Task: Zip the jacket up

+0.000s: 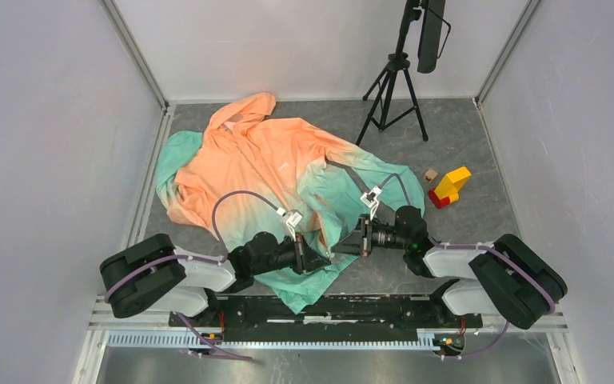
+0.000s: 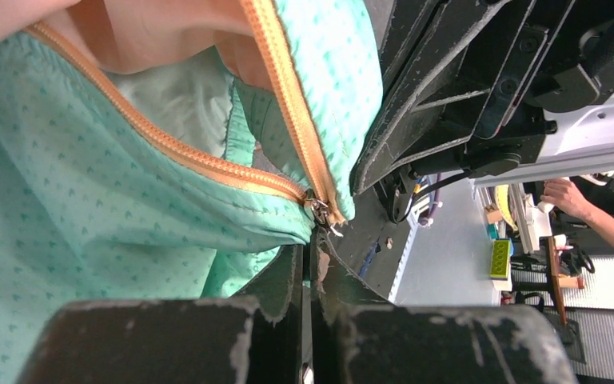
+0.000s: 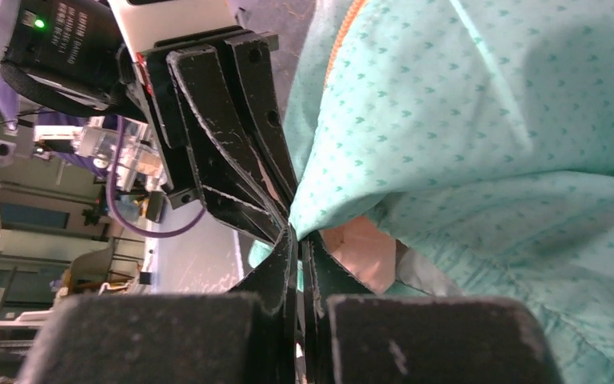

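Observation:
The jacket lies spread on the grey table, orange at the hood and shoulders, teal at the hem. My two grippers meet at its near hem. My left gripper is shut; in the left wrist view its tips pinch the teal hem just below the orange zipper's slider, where the two zipper tapes join. My right gripper is shut on the teal hem fabric, with its tips right against the left gripper. Above the slider the zipper is open.
A black tripod stands at the back right. A yellow and red block and a small wooden cube lie on the table right of the jacket. Grey walls close in both sides.

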